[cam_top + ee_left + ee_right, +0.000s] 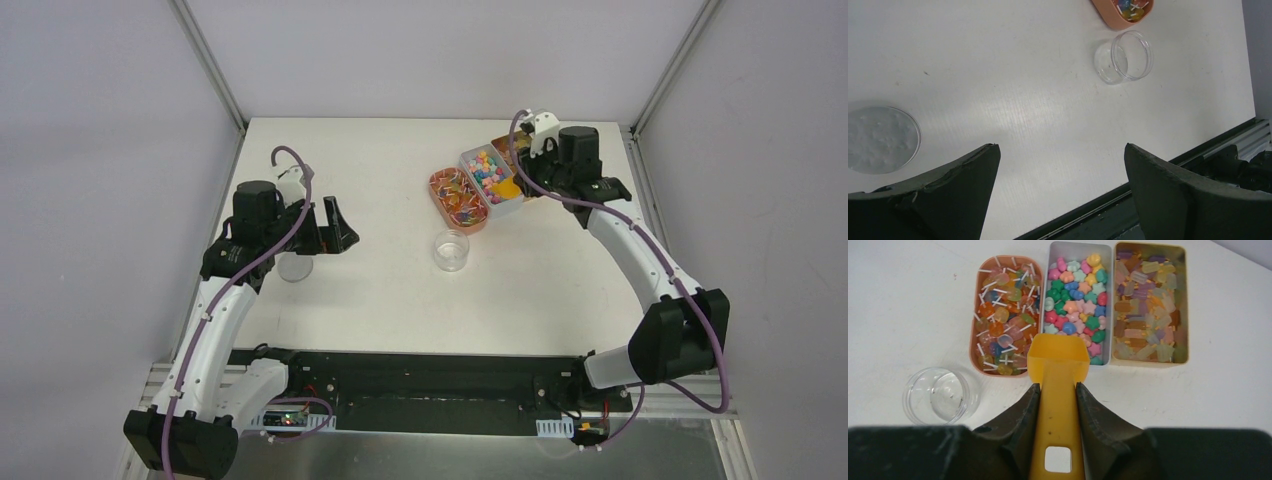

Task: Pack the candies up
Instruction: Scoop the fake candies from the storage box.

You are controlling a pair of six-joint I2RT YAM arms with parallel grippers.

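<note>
Pink, green, blue and peach candies (1079, 300) fill a grey tray (1078, 247), top centre; left, a salmon tray (973, 340) of multicoloured, white-sticked lollipops (1005, 320); right, a cream tray (1186, 305) of pale yellow and lilac sweets (1145, 305). Yellow scoop (1058, 375), white table (908, 305).

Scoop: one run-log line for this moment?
right pincer shut on scoop | scoop empty, at near end of candies | jar empty | left pincer open, holding nothing

Clear round lid (880, 140) lies flat on the white table (1023, 125) — well apart from the jar (1123, 57).
</note>
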